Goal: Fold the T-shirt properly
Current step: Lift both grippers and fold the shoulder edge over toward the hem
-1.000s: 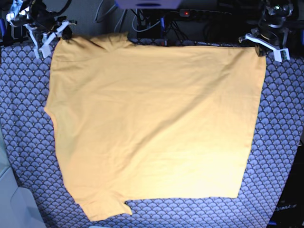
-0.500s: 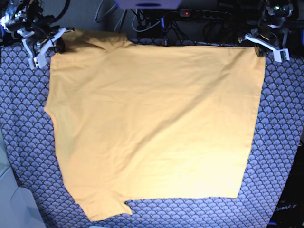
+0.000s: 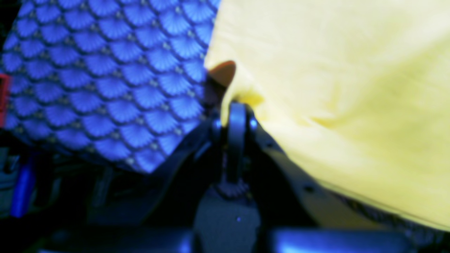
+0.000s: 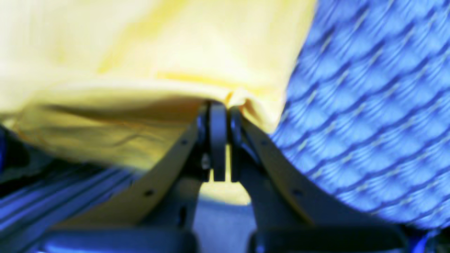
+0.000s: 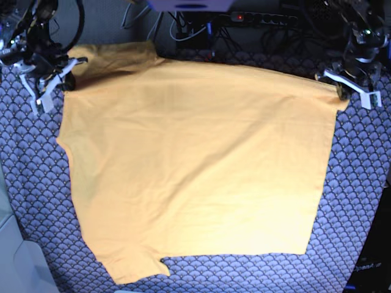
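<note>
Both wrist pictures are blurry, so small things like threads or seams cannot be made out there. In the base view, the arms are cut off by the top edge, and the dark space behind the table is a tangle of cables that is hard to read.

On the left of the base view, the right gripper (image 5: 66,81) sits at the top corner of the T-shirt (image 5: 195,165). Its two fingers are pressed together and pinch the cloth. In the right wrist view, the right gripper (image 4: 225,105) bites a bunched edge of the T-shirt (image 4: 140,52), and part of the cloth hangs in folds under the fingers, with its lower side in shadow.

The T-shirt is big, plain and yellow-orange. It lies spread out on the tablecloth (image 5: 30,183), which is blue-grey with a fan pattern. It covers most of the middle. A short sleeve sticks out at the bottom left. The top edge looks a little raised where the grippers hold it. The rest lies flat with soft wrinkles.

On the right of the base view, the left gripper (image 5: 342,91) holds the other top corner. In the left wrist view, the left gripper (image 3: 236,105) is closed tight on the edge of the T-shirt (image 3: 334,88), beside the tablecloth (image 3: 105,70).
</note>
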